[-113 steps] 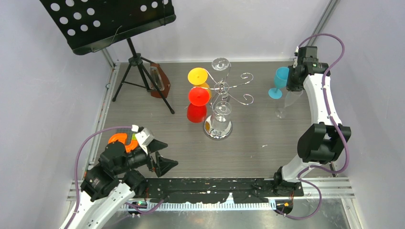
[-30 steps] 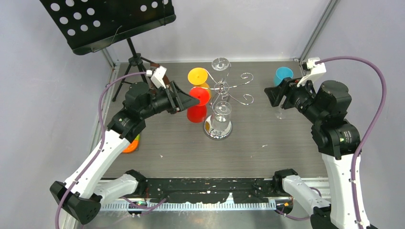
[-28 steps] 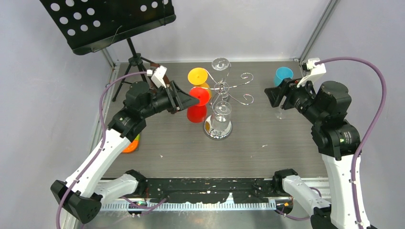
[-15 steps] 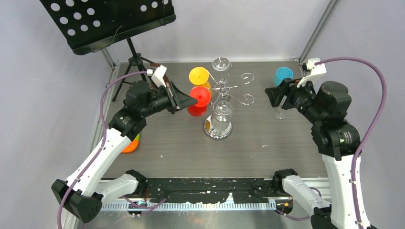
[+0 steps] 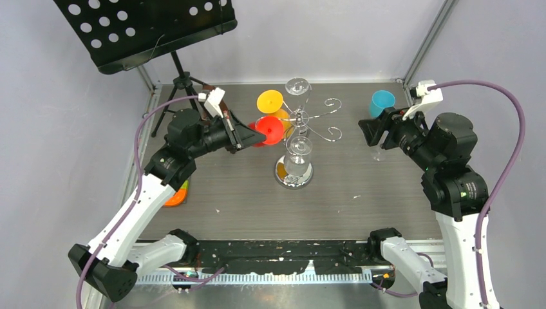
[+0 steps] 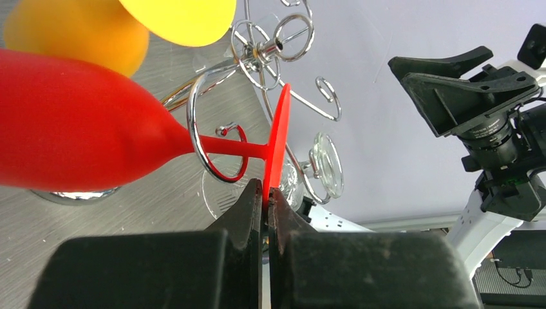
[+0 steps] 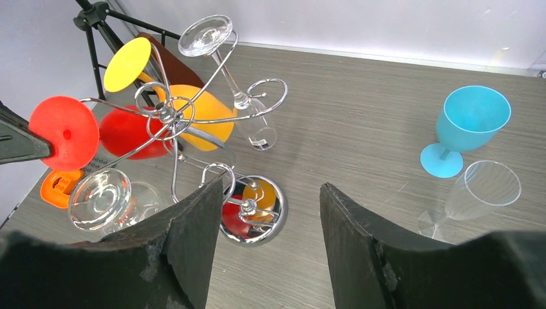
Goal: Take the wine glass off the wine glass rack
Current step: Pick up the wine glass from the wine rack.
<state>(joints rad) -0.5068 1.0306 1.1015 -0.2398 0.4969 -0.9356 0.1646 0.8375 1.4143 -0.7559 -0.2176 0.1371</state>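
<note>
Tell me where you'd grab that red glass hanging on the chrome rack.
Pinch the rim of the red glass's flat foot, coming from the left, outside the rack. The stem is caught in a wire loop and the bowl is bulky; the foot juts out edge-on. The left gripper pinches there.

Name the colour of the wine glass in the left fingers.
Red; the wine glass shows best in the left wrist view.

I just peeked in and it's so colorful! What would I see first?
The shiny chrome rack in the middle of the table, with a bright red wine glass and a yellow glass hanging on its left side. The left end effector pinches the red glass's round foot. A blue glass stands at the far right.
</note>
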